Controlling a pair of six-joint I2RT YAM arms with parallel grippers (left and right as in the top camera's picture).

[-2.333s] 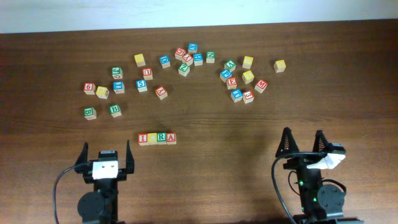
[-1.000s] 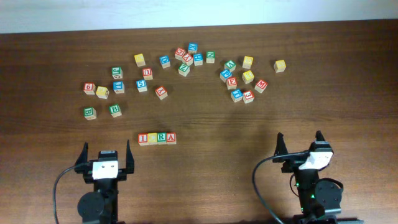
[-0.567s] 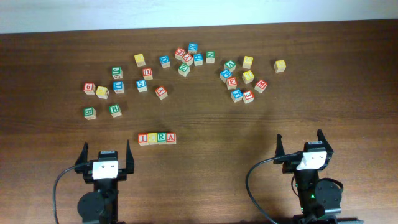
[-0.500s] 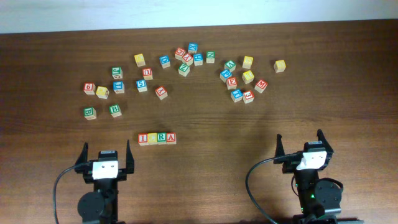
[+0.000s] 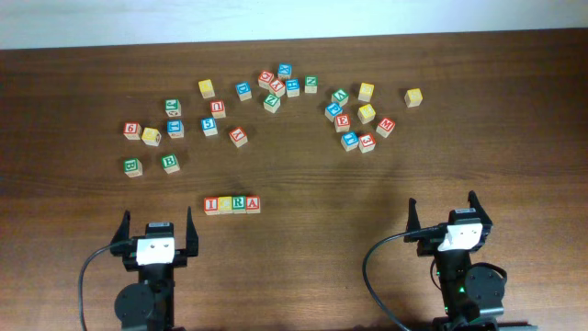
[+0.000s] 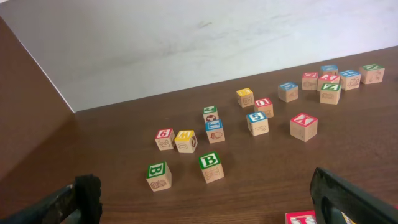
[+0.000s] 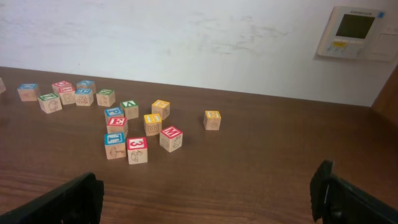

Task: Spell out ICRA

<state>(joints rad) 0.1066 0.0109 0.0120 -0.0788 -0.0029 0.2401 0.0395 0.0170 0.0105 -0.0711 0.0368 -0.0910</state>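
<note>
Cubes for the word sit in one straight row near my side of the table (image 5: 312, 267). From left to right they are the I cube (image 5: 211, 204), C cube (image 5: 225, 204), R cube (image 5: 239, 203) and A cube (image 5: 253, 203). Each touches its neighbour and all have their lettered faces up. From overhead I read the red I, green R and red A well enough. The yellow one's letter is too small for me to make out.

My left gripper (image 5: 158, 214) sits just on my side of the row and a little to its left, close but not touching. Its jaws are spread wide with only bare wood between them. My right gripper (image 5: 442, 204) is well off to the right of the row, also spread wide and carrying nothing. Each wrist camera shows the two dark fingers at the bottom corners with the table between them.

Farther out, the two green B cubes (image 5: 133, 166) stand side by side but apart, left of the row and deeper on the table. Beyond them is a loose scatter of red, yellow, blue and green cubes. A tighter bunch lies at the far middle, some of them touching. To the right is another group holding the red E cube (image 5: 343, 120), with the red M cube (image 7: 171, 138) at its near right edge. A lone yellow cube (image 5: 413, 97) stands apart to the right of that group.

Behind the table is a white wall (image 7: 186, 37). In the right wrist view it carries a small control panel (image 7: 356, 32).
</note>
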